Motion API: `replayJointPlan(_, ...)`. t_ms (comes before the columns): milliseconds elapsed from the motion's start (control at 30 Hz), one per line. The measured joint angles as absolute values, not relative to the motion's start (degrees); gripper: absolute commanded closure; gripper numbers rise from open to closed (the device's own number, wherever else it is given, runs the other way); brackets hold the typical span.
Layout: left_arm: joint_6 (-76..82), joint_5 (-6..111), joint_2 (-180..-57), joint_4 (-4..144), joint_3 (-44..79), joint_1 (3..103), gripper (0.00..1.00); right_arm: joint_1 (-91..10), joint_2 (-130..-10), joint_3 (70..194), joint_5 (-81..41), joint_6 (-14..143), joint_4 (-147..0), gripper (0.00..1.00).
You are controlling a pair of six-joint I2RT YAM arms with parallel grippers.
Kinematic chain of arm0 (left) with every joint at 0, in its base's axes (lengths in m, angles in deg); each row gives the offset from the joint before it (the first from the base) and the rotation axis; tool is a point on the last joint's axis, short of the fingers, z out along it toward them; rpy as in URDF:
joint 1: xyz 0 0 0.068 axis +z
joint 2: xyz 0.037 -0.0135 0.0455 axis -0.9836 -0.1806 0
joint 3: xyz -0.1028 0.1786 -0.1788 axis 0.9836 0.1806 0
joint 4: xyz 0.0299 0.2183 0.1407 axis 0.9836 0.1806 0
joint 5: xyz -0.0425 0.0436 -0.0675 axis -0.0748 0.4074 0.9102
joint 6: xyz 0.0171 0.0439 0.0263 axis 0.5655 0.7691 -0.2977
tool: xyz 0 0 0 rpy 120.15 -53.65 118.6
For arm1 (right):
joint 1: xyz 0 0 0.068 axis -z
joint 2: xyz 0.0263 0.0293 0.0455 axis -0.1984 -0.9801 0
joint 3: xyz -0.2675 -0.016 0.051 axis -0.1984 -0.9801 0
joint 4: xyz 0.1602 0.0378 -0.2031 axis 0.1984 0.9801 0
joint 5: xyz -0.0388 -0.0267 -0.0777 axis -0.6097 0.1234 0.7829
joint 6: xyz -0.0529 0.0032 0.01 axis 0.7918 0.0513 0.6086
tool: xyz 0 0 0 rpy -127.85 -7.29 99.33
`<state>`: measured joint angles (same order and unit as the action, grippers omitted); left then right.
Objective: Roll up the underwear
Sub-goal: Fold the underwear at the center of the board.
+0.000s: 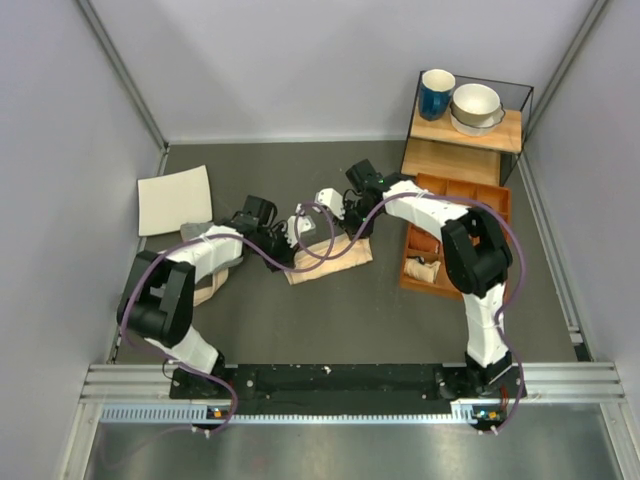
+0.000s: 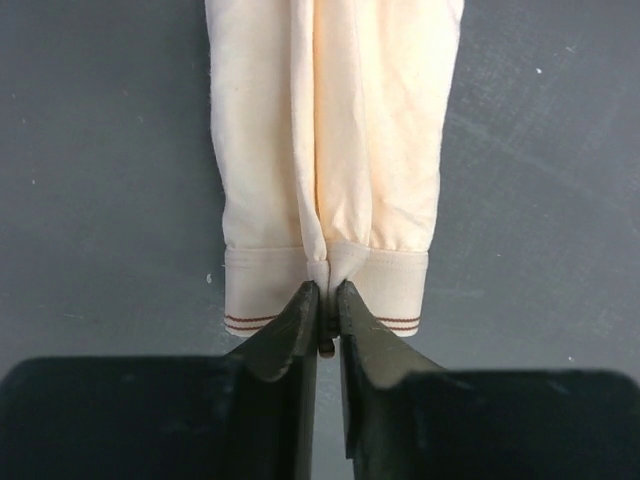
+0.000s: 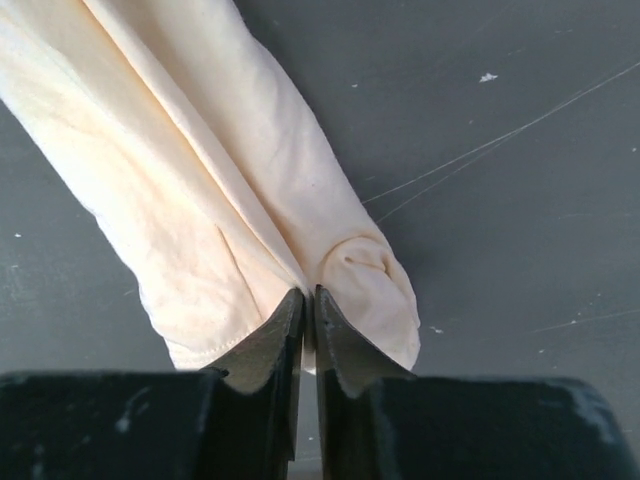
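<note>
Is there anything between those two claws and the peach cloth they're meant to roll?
Nothing visible. Both are on it: the left gripper is closed on the striped waistband end of the underwear, the right gripper on the opposite end. Only bare dark table surrounds the cloth in the wrist views.

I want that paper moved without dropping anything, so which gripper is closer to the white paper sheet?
Left. The left gripper pinches the underwear at its banded end, right of the paper sheet; the right gripper pinches its other end, farther right.
</note>
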<state>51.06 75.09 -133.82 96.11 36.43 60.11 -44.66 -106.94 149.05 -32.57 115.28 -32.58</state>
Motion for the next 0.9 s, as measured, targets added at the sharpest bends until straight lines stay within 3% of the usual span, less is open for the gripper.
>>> replayJointPlan(133, 47.9, 73.2, -135.1, 95.8, 36.3, 60.4, 0.64, -44.7, -107.4, 149.1, -31.0, 113.7, -33.0, 0.73)
replayJointPlan(300, 42.8, 70.6, -133.7, 94.1, 36.7, 61.6, 0.49, -44.7, -107.5, 149.1, -28.2, 110.6, -36.0, 0.7)
replayJointPlan(633, 35.1, 65.6, -126.7, 90.0, 37.3, 64.4, 0.45, -44.7, -106.9, 149.0, -23.7, 104.8, -42.0, 0.62)
replayJointPlan(767, 34.5, 65.6, -126.1, 89.9, 37.3, 64.6, 0.32, -44.6, -105.4, 147.9, -23.9, 103.7, -42.5, 0.55)
replayJointPlan(900, 33.8, 67.2, -124.6, 89.8, 37.1, 65.0, 0.3, -44.5, -101.9, 145.0, -26.0, 103.5, -42.6, 0.51)
